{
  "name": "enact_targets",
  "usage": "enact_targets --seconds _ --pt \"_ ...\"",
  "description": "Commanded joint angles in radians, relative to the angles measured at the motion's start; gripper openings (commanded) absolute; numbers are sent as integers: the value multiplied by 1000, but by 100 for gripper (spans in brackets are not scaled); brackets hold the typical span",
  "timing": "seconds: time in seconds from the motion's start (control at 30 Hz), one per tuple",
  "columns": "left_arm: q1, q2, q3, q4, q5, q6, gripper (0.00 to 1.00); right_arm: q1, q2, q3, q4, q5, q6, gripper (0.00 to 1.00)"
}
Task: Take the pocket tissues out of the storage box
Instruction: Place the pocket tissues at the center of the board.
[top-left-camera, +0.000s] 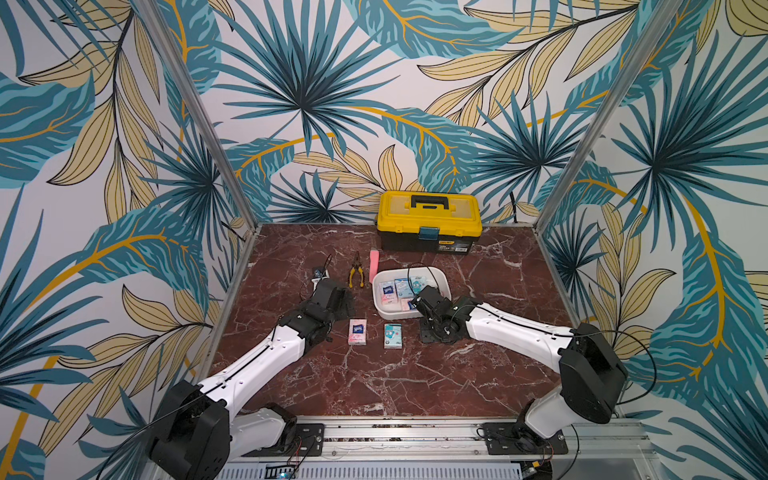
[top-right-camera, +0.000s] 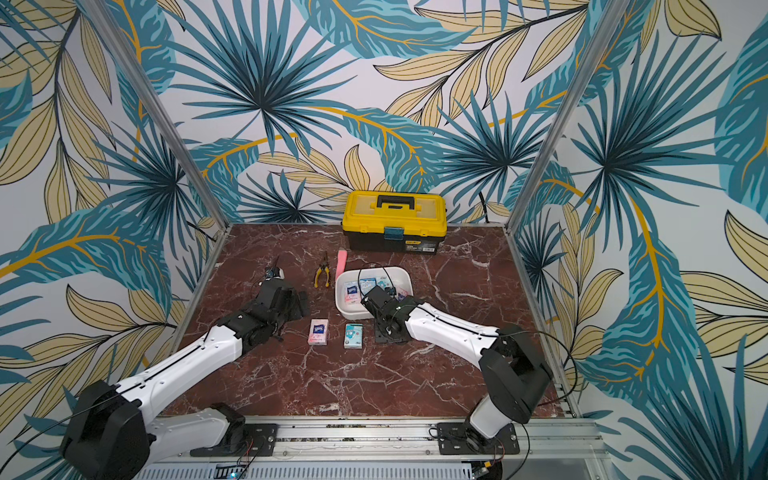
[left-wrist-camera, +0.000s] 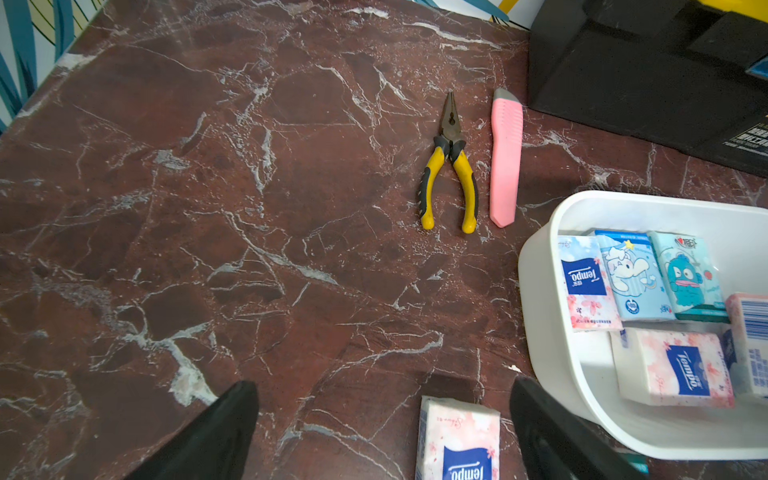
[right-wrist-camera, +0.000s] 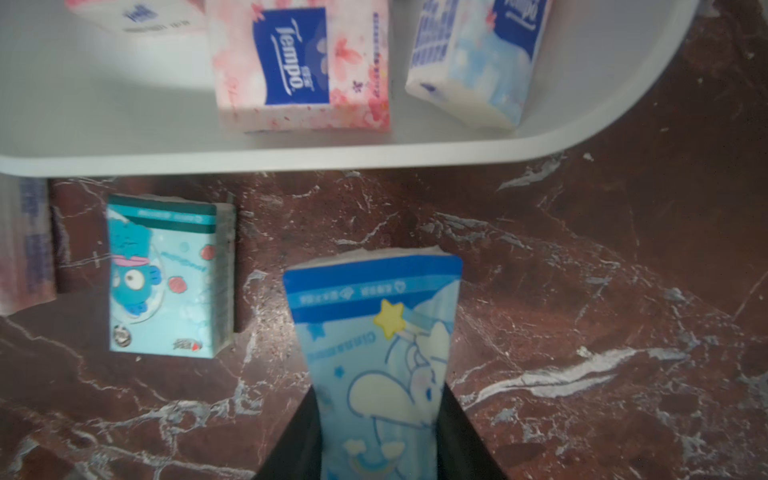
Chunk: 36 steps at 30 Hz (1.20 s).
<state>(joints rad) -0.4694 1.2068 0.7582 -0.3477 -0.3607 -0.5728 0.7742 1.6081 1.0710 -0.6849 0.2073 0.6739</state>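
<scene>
pack (right-wrist-camera: 376, 332) in right pincer (right-wrist-camera: 378, 395): light blue, cartoon-printed

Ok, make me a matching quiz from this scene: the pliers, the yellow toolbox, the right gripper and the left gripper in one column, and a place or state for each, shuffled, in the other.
Column one:
1. pliers
2. yellow toolbox
3. right gripper
4. left gripper

Column two:
a. open, holding nothing
b. lying beside the pink bar
c. at the far edge of the table
d. shut on a light blue tissue pack

Pairs: 1-b, 2-c, 3-d, 4-a.
</scene>
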Motion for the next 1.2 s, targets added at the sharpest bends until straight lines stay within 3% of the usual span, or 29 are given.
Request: enact_targets --seconds 0.0,0.37,0.87,1.17 --pt "7 4 52 15 8 9 100 7 48 -17 1 29 26 39" --pt "11 11 64 6 3 0 100 6 163 20 20 19 77 45" --pt "31 2 70 11 16 1 100 4 88 125 -71 -13 31 80" --pt "44 -6 52 93 38 -10 100 -71 41 324 -230 18 -69 81"
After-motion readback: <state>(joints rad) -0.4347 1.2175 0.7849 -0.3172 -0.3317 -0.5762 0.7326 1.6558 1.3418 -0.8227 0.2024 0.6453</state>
